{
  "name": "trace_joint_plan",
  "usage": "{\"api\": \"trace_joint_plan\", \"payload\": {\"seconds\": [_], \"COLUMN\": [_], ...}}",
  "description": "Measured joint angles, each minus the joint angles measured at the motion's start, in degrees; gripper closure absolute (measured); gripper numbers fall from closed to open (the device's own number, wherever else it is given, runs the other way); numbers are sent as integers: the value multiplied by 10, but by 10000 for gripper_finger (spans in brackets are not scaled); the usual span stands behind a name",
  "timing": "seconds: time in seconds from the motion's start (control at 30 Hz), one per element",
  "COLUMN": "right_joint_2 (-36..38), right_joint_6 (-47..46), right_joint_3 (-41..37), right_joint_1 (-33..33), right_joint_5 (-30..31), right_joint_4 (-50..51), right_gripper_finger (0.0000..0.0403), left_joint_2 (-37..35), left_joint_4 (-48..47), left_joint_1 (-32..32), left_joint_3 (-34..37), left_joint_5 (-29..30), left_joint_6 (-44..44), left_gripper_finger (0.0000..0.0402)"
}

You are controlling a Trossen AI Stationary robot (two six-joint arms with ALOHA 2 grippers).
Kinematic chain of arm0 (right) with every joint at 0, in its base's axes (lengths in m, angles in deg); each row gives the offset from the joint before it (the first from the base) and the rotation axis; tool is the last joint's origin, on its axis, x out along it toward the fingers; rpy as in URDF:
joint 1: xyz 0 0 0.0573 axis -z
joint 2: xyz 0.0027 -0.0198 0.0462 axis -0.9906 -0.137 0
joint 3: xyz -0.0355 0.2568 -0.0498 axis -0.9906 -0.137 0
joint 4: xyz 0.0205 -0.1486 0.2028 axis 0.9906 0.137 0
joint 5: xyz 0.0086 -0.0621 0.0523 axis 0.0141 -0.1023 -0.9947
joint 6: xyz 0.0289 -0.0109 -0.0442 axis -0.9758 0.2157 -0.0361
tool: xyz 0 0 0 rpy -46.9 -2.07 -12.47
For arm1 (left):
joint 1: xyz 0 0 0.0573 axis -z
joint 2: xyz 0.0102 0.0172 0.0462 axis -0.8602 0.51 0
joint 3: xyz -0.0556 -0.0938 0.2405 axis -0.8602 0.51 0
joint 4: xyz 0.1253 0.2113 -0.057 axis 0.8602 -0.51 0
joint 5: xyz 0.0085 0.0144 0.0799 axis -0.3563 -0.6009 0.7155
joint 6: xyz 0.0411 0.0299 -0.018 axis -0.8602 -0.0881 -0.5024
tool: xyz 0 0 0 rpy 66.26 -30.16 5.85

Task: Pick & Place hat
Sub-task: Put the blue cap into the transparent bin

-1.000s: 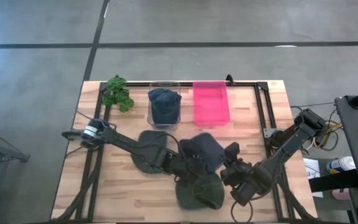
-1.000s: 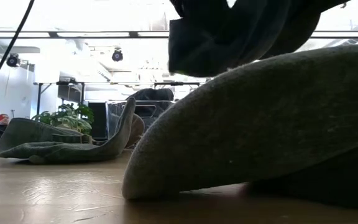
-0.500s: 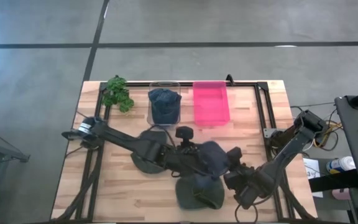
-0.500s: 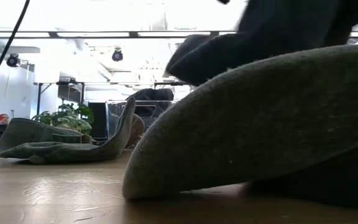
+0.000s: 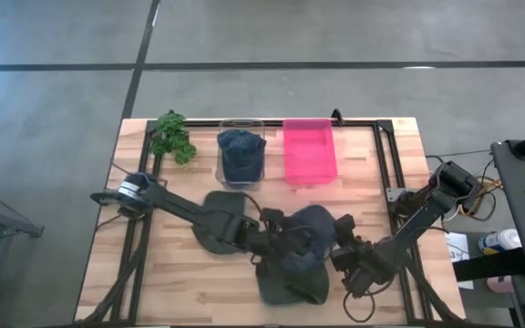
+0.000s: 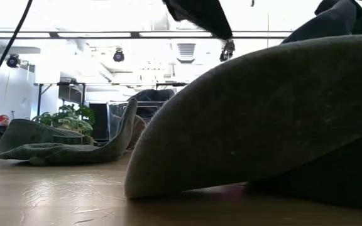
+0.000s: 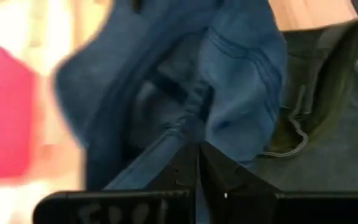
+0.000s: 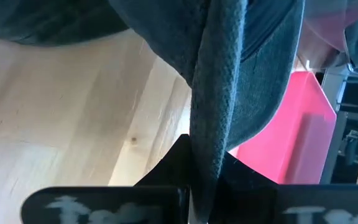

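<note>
Both arms meet over the middle of the table's front half, and between them hangs the blue hat (image 5: 306, 228) — a denim-coloured cap held up off the wood. The left gripper (image 5: 285, 244) comes at it from the left-hand side; in the left wrist view its two dark fingers (image 7: 197, 168) stand pressed together with nothing between them, the blue hat (image 7: 241, 74) just beyond their tips. The right gripper (image 5: 343, 239) reaches in from the right edge side, and its wrist view shows the fingers (image 8: 194, 168) clamped on the hat's thick seamed rim (image 8: 219, 93), which runs straight down into the closed jaws. So the hat sits directly between the two grippers, only the right one nipping its edge.

Just under and in front of the held hat lies an olive hat (image 5: 290, 284) on the table (image 5: 372, 164), near the front edge (it fills most of the low view (image 6: 263, 119)). A second olive hat (image 5: 215, 223) lies flat to the left of it, under the left arm.

Along the back edge stand a clear bin (image 5: 241, 155) with another blue hat inside, a pink bin (image 5: 309, 150) just beside it — toward the right — and a small green plant (image 5: 172, 137) near the back left corner.
</note>
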Motion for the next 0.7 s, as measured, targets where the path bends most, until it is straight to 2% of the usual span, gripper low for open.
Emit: {"api": "trace_joint_plan", "payload": {"seconds": [0.07, 0.2, 0.27, 0.43, 0.57, 0.7], "right_joint_2": [0, 1, 1, 1, 1, 0], "right_joint_6": [19, 79, 88, 90, 129, 176], "right_joint_3": [-1, -5, -8, -7, 1, 10], "right_joint_1": [0, 1, 0, 0, 0, 1], "right_joint_5": [-5, -76, -93, -87, -52, -34], "right_joint_4": [-16, -76, -94, -94, -94, -98], "right_gripper_finger": [390, 390, 390, 390, 390, 390], "left_joint_2": [9, 21, 25, 42, 45, 53], "left_joint_4": [49, 128, 137, 127, 136, 132], "left_joint_1": [0, -1, -2, -10, -18, -24], "left_joint_3": [25, 63, 65, 68, 75, 86], "left_joint_5": [-21, -32, -35, -43, -107, -116], "left_joint_6": [0, -5, -10, -31, -62, -92], "left_gripper_finger": [388, 388, 388, 388, 388, 388]}}
